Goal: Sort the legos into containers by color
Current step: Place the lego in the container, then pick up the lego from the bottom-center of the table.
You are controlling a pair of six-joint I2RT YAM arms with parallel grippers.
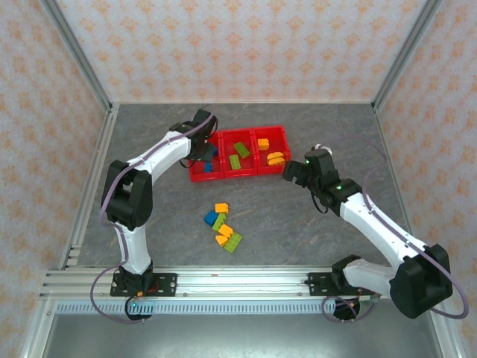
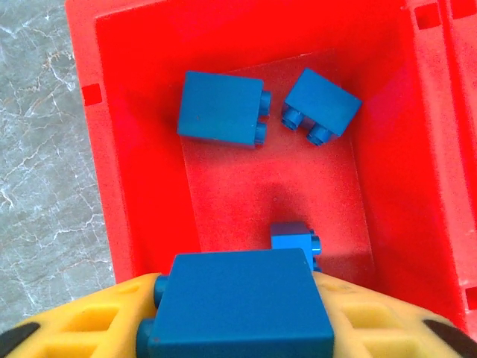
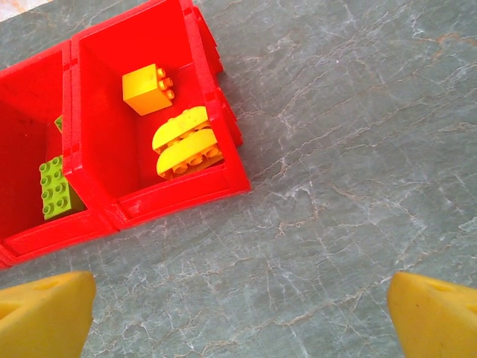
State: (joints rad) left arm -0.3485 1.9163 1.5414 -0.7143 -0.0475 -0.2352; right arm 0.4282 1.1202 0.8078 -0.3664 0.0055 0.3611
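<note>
Left hand (image 2: 238, 339) grasps one blue brick (image 2: 238, 298) over the left bin (image 2: 134, 186), which holds three blue bricks (image 2: 220, 108); right hand (image 3: 238, 317) released.

No words, numbers, labels or signs that can be read are being shown anywhere.
</note>
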